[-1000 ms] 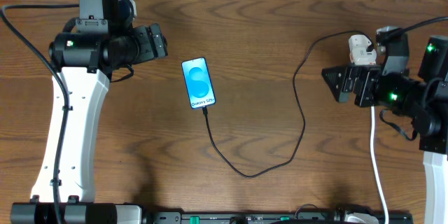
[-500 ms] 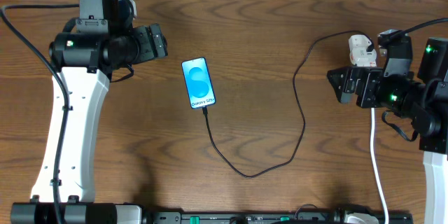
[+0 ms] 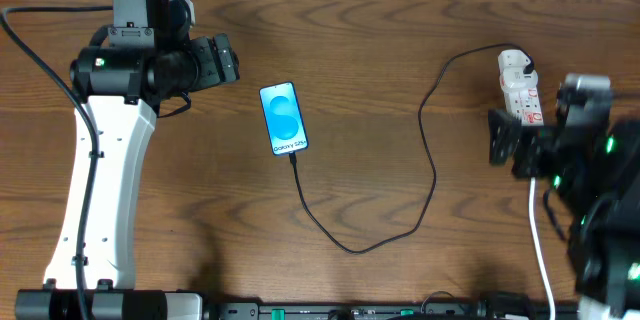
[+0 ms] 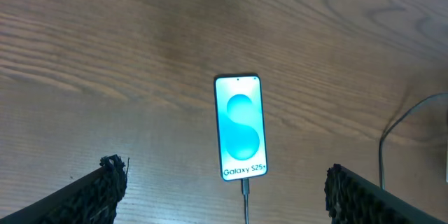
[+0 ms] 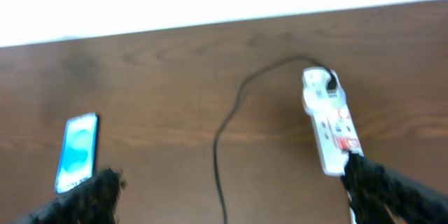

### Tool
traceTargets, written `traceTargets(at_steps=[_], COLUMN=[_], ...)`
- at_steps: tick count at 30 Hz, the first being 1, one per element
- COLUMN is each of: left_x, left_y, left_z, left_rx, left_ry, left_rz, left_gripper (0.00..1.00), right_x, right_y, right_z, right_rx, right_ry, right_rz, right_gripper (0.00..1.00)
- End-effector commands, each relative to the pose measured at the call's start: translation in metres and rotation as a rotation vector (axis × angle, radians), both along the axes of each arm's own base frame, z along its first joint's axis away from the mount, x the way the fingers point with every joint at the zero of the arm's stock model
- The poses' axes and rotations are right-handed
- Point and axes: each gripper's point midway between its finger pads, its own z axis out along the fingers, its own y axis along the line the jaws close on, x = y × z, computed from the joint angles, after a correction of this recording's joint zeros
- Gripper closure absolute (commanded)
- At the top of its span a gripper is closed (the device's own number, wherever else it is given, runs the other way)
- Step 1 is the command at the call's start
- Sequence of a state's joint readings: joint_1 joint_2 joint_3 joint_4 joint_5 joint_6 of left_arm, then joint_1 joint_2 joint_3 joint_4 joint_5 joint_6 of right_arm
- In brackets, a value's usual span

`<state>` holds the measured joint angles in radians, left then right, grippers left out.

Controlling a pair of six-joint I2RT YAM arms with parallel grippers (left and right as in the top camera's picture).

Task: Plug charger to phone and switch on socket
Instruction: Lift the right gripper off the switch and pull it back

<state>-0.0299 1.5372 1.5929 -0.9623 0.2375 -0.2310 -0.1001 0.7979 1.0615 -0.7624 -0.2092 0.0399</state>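
Lying flat, phone (image 3: 283,119) runs far-to-near, charger (image 3: 349,251) end nearest.

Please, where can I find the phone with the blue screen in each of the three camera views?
Overhead: the phone lies left of centre, on the table.
Left wrist: the phone is in the middle, upright in the picture.
Right wrist: the phone is at the lower left, blurred.
Shared landmark: the black charger cable, seen in all three views.
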Motion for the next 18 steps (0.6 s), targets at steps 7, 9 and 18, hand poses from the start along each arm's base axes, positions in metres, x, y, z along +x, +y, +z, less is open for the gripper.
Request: traceTargets(at_steps=[7, 9, 18], left_x=[0.000, 0.000, 0.000], left_y=[0.001, 0.001, 0.001], left_z=[0.006, 0.006, 0.006], left_rx=[0.007, 0.007, 0.007], left_ry=[-0.016, -0.016, -0.016], left_rz=[-0.006, -0.006, -0.005], left_gripper=[0.08, 0.08, 0.08], right_x=[-0.025, -0.027, -0.023], right_y=[-0.003, -0.002, -0.004], right_z=[-0.055, -0.068, -0.104], right_rx=[-0.046, -0.028, -0.026], right_ry=[-0.242, -0.292, -0.475], right_rz=[-0.027, -0.036, -0.049], right_gripper=[0.01, 0.01, 0.01])
